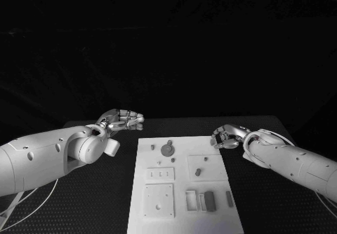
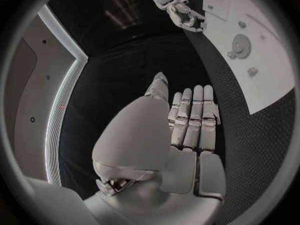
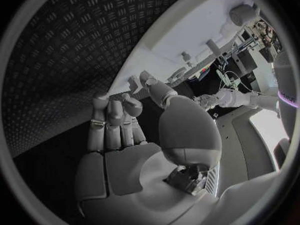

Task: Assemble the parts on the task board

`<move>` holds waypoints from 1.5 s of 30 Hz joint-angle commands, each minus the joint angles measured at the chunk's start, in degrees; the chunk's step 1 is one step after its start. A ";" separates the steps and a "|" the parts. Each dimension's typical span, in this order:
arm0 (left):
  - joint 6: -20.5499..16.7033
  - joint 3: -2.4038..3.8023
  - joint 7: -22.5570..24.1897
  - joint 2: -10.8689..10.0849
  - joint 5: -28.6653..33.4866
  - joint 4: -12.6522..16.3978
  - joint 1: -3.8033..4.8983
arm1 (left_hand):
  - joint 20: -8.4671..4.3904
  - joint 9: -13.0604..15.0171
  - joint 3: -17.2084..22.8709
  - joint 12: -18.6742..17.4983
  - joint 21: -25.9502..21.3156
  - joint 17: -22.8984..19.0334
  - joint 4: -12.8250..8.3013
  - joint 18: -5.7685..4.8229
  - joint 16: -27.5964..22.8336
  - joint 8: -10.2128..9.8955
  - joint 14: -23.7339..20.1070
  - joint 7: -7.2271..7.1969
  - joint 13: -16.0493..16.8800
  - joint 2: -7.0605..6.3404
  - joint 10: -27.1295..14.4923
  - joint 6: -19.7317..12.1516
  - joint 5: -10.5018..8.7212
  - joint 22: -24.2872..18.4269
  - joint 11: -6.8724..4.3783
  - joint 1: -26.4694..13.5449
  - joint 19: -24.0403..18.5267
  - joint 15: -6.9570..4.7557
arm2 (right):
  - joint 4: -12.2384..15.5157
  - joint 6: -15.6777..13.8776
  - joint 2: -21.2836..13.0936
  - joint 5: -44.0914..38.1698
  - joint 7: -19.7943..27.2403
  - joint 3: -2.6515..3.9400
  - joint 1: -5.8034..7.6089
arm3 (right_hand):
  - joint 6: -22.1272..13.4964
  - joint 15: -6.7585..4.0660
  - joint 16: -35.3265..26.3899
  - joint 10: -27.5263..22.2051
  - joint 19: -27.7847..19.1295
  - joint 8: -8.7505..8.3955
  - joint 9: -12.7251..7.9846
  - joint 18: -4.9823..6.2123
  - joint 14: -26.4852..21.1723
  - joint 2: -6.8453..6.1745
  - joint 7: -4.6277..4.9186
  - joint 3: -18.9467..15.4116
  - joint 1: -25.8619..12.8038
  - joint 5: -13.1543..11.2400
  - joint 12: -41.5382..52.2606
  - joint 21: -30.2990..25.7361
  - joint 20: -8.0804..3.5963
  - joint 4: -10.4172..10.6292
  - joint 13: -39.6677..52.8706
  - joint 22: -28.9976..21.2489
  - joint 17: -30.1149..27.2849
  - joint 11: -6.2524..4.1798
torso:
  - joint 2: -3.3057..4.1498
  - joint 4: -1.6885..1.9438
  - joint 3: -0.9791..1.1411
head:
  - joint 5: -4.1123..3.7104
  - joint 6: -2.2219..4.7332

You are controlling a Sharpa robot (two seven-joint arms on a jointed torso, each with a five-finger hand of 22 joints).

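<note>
Both of my hands hold nothing: left hand (image 1: 123, 120) hovers and right hand (image 1: 230, 136) is down, with fingers loosely apart beside the board (image 1: 211, 214), whose long axis runs away from me.

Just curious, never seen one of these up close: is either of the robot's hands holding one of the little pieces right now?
No: the left hand hovers and the right hand is down beside the task board, both holding nothing.

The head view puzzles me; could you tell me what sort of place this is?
Probably a robotics lab test bench: a black table, a white task board with small parts, and the left hand and right hand beside it.
</note>
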 commanded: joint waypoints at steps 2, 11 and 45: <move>0.93 0.05 0.36 0.13 -0.15 0.12 0.02 | 0.26 -0.06 -0.35 -0.27 -0.18 0.08 0.01 1.02 -0.37 -0.10 0.03 -0.26 -0.03 0.41 -0.22 -0.07 -0.31 -0.09 -0.11 0.26 0.23 0.16 | 0.27 0.98 -0.02 0.07 0.60 -0.01 -0.03 | 0.86 0.02 0.17 -0.23 -0.26 0.62 0.20 0.41 -0.20 1.03 0.17 -0.54 -0.35 0.34 -0.04 -0.14 0.17 0.02 0.14 0.62 0.11 0.14 | -0.10 -0.12 0.03 | 0.14 -0.15; 0.86 0.05 0.24 0.18 -0.16 0.13 0.02 | 0.26 -0.07 -0.39 -0.28 -0.19 0.10 0.01 1.02 -0.40 -0.11 0.04 -0.23 -0.03 0.44 -0.24 -0.10 -0.32 -0.09 -0.09 0.23 0.23 0.16 | 0.20 1.49 0.52 0.07 0.47 -0.02 -0.03 | 2.06 0.26 0.44 -0.12 -0.19 1.45 0.50 0.41 -0.13 2.82 0.43 -0.69 -0.78 0.34 0.19 0.03 0.15 0.02 0.30 0.71 0.18 0.39 | -0.13 -0.07 0.04 | 0.11 -0.17; 0.91 0.05 0.09 0.24 -0.17 0.06 0.02 | 0.25 -0.09 -0.48 -0.30 -0.23 0.20 0.00 1.02 -0.46 -0.12 0.07 -0.18 -0.03 0.50 -0.25 -0.13 -0.32 -0.08 -0.08 0.24 0.26 0.16 | -1.33 1.43 1.84 -1.28 -0.65 -0.34 -0.19 | 2.86 0.44 0.85 0.29 0.19 1.95 0.58 0.41 0.25 4.21 0.68 -0.82 -1.22 0.34 0.49 0.39 -0.04 -0.01 0.42 0.79 0.21 0.63 | -0.11 -0.14 0.09 | 0.17 -0.43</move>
